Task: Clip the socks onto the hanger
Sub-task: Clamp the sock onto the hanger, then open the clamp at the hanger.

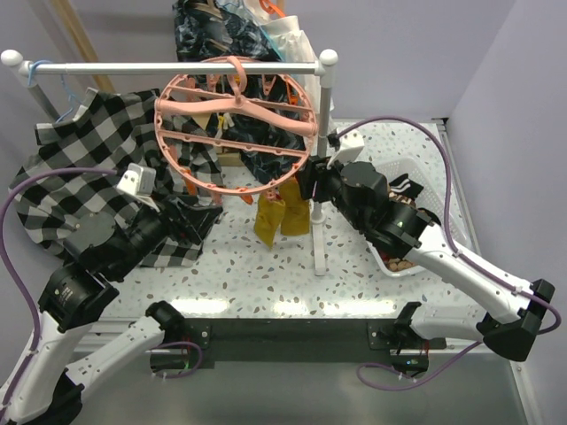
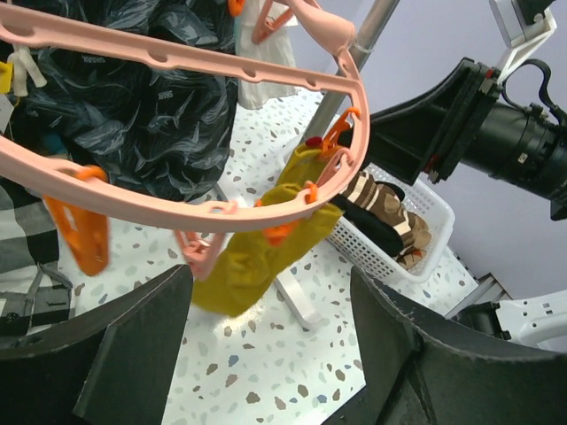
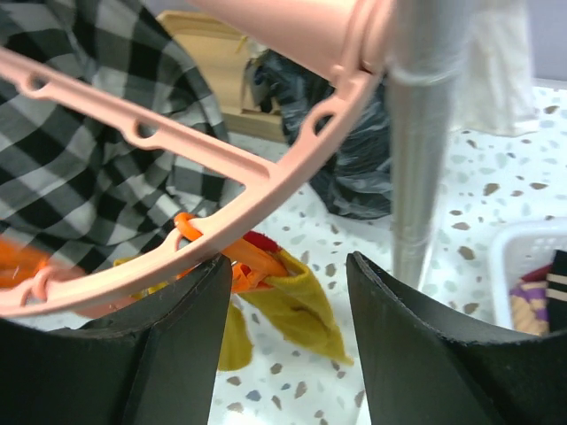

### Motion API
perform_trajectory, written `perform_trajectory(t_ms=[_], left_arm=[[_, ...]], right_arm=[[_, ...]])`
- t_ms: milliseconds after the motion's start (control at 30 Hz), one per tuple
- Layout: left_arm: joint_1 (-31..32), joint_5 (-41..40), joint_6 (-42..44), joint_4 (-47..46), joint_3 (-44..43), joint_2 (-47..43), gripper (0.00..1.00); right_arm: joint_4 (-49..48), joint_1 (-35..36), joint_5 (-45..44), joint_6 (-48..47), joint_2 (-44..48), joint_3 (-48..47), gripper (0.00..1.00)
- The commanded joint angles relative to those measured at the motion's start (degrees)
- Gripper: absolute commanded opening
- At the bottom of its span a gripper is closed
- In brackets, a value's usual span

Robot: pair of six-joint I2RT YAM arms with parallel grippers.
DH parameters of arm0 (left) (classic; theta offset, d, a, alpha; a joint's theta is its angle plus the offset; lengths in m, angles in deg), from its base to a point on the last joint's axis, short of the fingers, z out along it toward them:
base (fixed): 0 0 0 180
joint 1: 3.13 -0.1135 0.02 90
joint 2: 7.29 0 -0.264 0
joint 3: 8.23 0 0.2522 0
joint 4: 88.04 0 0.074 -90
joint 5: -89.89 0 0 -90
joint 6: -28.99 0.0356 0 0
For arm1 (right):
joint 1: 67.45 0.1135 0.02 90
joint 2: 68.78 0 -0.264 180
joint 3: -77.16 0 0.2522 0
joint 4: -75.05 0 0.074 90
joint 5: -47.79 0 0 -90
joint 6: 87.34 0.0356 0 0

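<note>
Speckled table [image 1: 266,274]; left gripper [image 2: 266,297] and right gripper [image 3: 288,292] gape empty; only overhead shows whole hanger [image 1: 204,99].

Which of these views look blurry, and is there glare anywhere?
Top external: sharp, with bright glare strips along the near edge of the table. Left wrist: mostly crisp, mustard sock blurred. Right wrist: softest, hanger up top and rail post out of focus, orange clip at the left edge smeared.

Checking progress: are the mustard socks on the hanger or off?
On: the mustard socks hang from orange clips on the hanger.
</note>
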State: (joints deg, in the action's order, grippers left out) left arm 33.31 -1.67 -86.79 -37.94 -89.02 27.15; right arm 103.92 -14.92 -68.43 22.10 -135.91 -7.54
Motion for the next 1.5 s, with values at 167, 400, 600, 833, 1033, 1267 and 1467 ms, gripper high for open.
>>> perform_trajectory(t_ms=[167, 400, 600, 833, 1033, 1267, 1467], left_arm=[[0.03, 4.63, -0.5, -3.2, 1.02, 1.33, 0.72], [-0.06, 7.63, -0.76, -2.94, 0.05, 2.66, 0.7], [-0.06, 10.61, -1.38, -1.1, -1.27, 3.09, 0.67], [-0.06, 13.51, -4.36, -1.18, -0.74, 4.76, 0.63], [0.03, 12.64, -6.56, -3.99, -0.12, 6.25, 0.62], [0.03, 7.72, -6.57, -3.55, -0.65, 7.84, 0.65], [0.03, 5.08, -6.39, -5.66, 1.98, 7.66, 0.68]], right_arm=[[-0.17, -3.23, 2.05, -3.71, -0.01, -4.03, 0.59], [-0.35, -3.23, 4.33, -3.8, -0.28, -4.03, 0.59], [-0.52, -3.14, 4.51, -3.8, -0.37, -4.38, 0.59], [-0.52, -3.14, 6.18, -3.27, -1.24, -5.18, 0.59], [-0.79, -3.14, 7.23, -2.74, -1.68, -5.53, 0.6], [-0.87, -3.14, 7.85, -2.22, -1.42, -5.27, 0.6], [-1.14, -3.14, 8.46, -1.78, -1.51, -4.91, 0.6]])
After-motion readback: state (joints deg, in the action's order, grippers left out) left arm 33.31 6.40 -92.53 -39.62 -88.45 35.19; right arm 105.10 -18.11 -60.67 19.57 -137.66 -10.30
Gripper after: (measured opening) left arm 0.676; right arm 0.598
